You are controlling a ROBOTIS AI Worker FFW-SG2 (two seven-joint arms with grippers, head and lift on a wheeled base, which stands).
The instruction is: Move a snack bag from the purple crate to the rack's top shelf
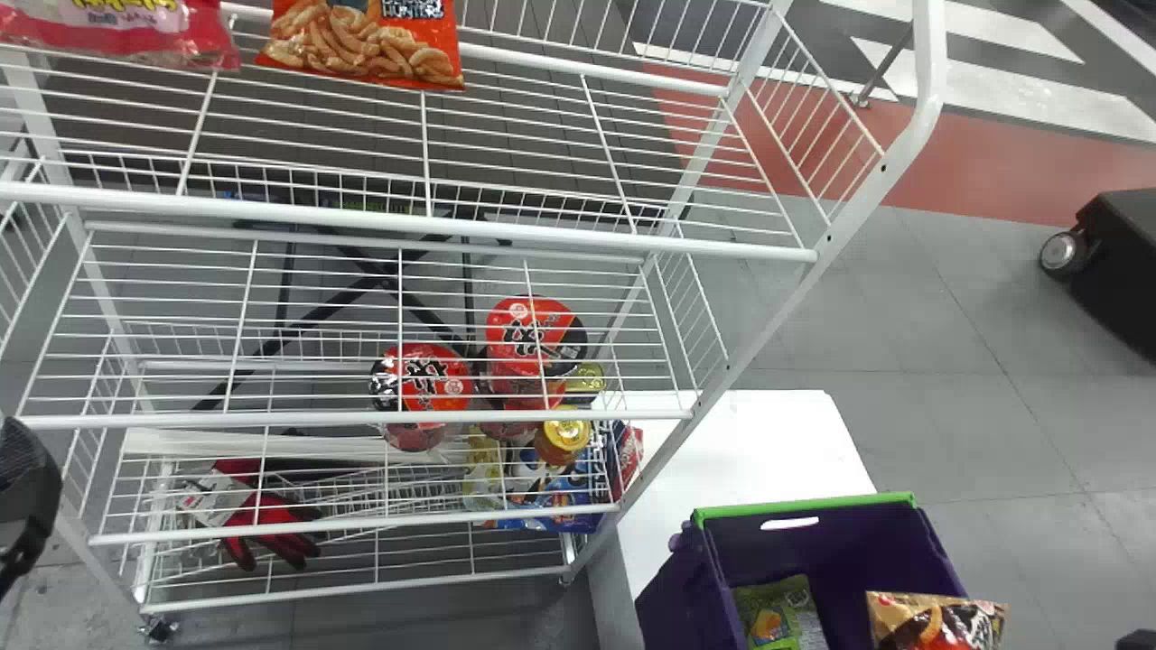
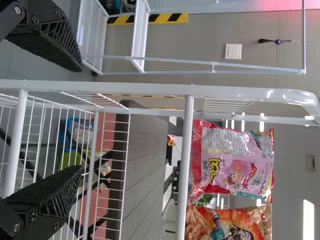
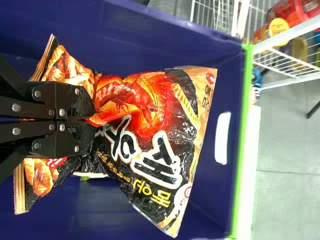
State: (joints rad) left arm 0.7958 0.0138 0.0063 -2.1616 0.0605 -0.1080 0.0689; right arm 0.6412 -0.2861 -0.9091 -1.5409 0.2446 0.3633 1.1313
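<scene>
The right gripper [image 3: 93,120] held the snack bag [image 3: 145,120] clenched by the purple crate's [image 1: 804,508] right edge, the left gripper [image 2: 82,117] gaped; picking seemed done, lifting toward the top shelf [image 1: 406,222] due.

Red-and-black gloves [image 1: 257,516] over at eight o'clock, red tubs [image 1: 535,336] between eight and nine, a pink packet [image 1: 117,32] up at ten, an orange packet [image 1: 361,41] at eleven, a black wheeled case [image 1: 1120,271] at three

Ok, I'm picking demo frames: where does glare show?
Left wrist view: shine on the rack's bent rail, a glaring light strip, a pink glow on the wall; right wrist view: glints on the right gripper; head view: white table nearly washed out.
</scene>
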